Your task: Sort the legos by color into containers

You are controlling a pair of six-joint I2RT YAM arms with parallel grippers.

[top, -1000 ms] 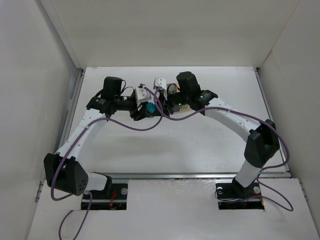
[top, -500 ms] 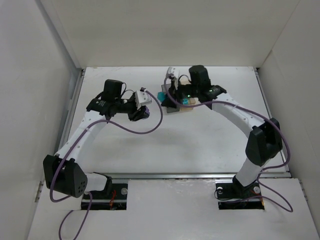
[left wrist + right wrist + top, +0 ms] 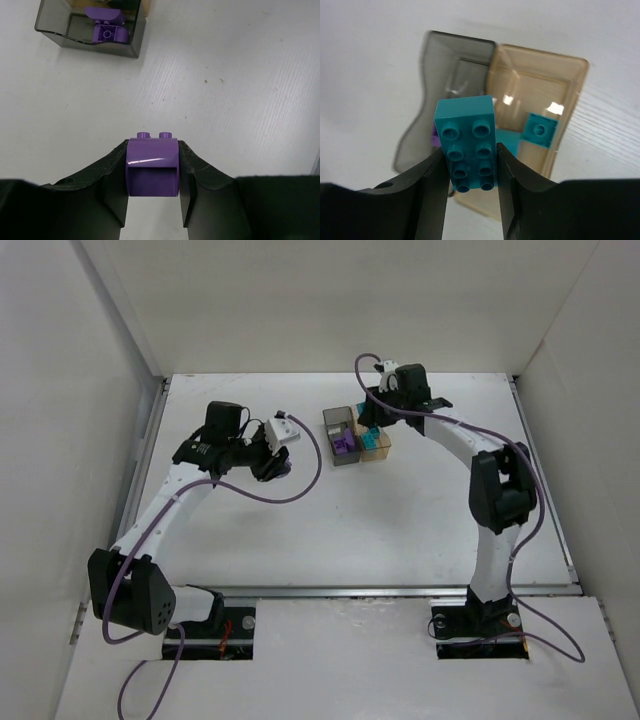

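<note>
Purple curved plastic brick (image 3: 152, 167) clamped in the left gripper (image 3: 152, 152), bottom centre, smoky grey translucent box (image 3: 55, 36) upper left. Mid-frame the right gripper (image 3: 470, 165) pinches a teal studded brick (image 3: 466, 135), amber translucent box (image 3: 570, 90) behind it.

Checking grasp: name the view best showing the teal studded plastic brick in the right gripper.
Right wrist: the teal studded plastic brick faces the camera, clamped in the right gripper. Top external leaves it unclear under the gripper; left wrist omits it.

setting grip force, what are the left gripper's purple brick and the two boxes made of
Purple brick: probably hard glossy plastic; a highlight streaks its curved top. Grey box and amber box: likely translucent plastic; you see through their walls.
</note>
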